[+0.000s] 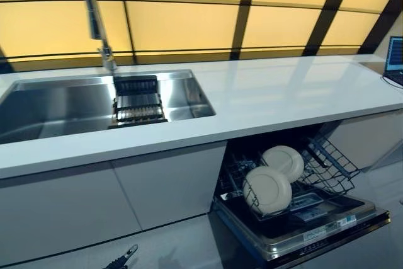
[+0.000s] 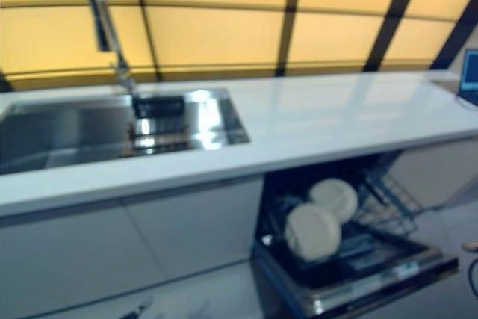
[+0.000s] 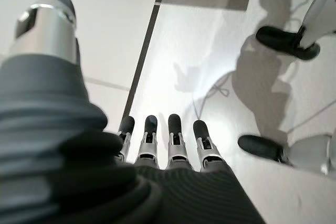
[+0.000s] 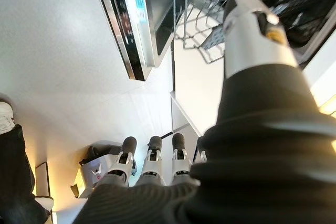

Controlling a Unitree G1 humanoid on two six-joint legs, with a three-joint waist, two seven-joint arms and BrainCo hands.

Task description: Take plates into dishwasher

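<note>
Two white plates, one in front [image 1: 267, 189] and one behind [image 1: 283, 160], stand upright in the lower wire rack [image 1: 334, 168] of the open dishwasher, whose door [image 1: 327, 228] lies folded down. No plate shows on the counter or in the sink. My left hand [image 3: 157, 145] hangs low by the cabinet fronts with straight fingers over the floor, holding nothing; only its fingertips [image 1: 123, 258] show in the left eye view. My right hand [image 4: 152, 166] hangs open and empty beside the door's edge [image 4: 126, 19].
A steel sink [image 1: 56, 102] with a tall faucet [image 1: 94, 17] and a dark drain rack [image 1: 137, 102] sits at the left of the white counter [image 1: 283, 92]. A laptop [image 1: 395, 55] stands at the far right. A person's leg [image 4: 10, 156] is near my right hand.
</note>
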